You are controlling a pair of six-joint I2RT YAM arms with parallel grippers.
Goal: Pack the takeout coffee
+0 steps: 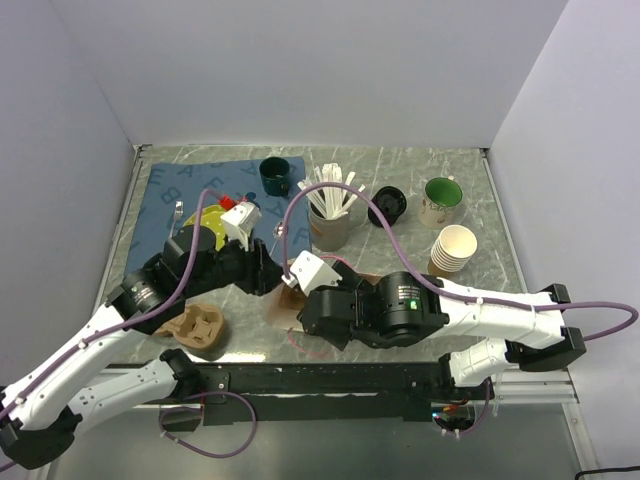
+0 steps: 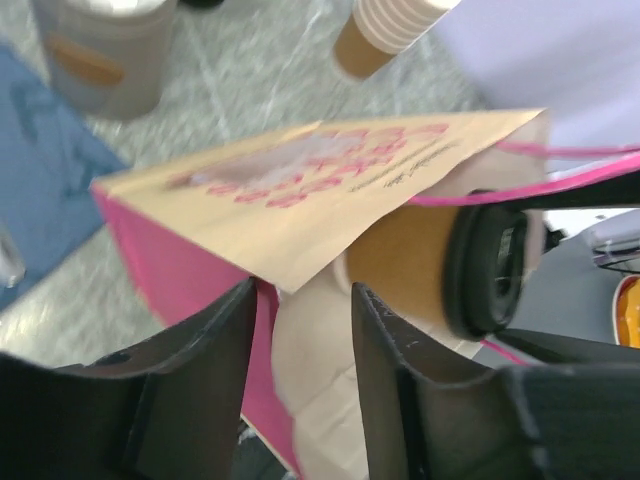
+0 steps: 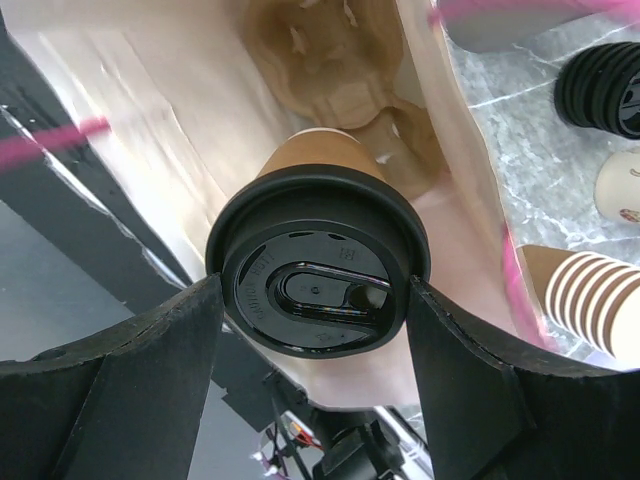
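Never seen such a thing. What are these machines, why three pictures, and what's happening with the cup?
These are two robot arms bolted to a table, each ending in a two-finger gripper. One picture looks down from above; the other two come from cameras on the wrists. On it: stacked paper cups, black lids, a green mug, a cup of stirrers, a cup carrier. The left gripper is open at the edge of a paper bag; the right gripper holds the takeout coffee, partly inside the bag.

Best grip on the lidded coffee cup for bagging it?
Grip the takeout coffee by its black lid rim, jaws on opposite sides, coming from the lid end, as the right gripper does. The rim is its widest part; the narrower base leads into the paper bag.
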